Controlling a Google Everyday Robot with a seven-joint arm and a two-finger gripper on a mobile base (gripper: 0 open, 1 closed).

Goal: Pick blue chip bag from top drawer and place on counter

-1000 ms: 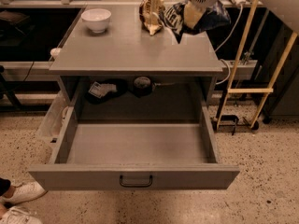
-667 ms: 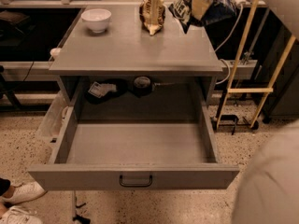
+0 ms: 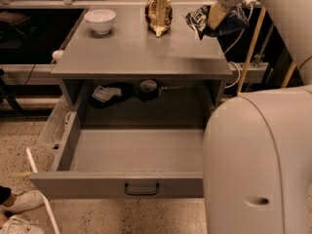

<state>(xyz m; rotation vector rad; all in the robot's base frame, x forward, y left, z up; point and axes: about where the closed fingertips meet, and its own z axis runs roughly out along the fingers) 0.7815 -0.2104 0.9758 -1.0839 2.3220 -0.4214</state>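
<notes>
The blue chip bag [image 3: 200, 19] hangs crumpled from my gripper [image 3: 216, 16] at the top right, just above the back right corner of the counter [image 3: 141, 50]. The gripper's cream fingers are shut on the bag's middle, and part of the bag sticks out past the counter's right edge. The top drawer [image 3: 97, 184] is pulled fully out below the counter, and the part of its floor that shows is bare. Its dark bar handle [image 3: 141, 189] is centred on the front panel. The drawer's right end is hidden behind my arm.
A white bowl [image 3: 100, 19] sits at the counter's back left and a brown-and-cream upright bag [image 3: 158, 14] at the back middle. Dark items [image 3: 109, 92] lie in the recess behind the drawer. My arm's large white casing [image 3: 253, 160] fills the lower right. Someone's shoes [image 3: 17, 213] are at the bottom left.
My gripper has carried the blue chip bag a little to the right, toward the counter's right edge. My arm's white casing has swung into the lower right and now covers the drawer's right end.
</notes>
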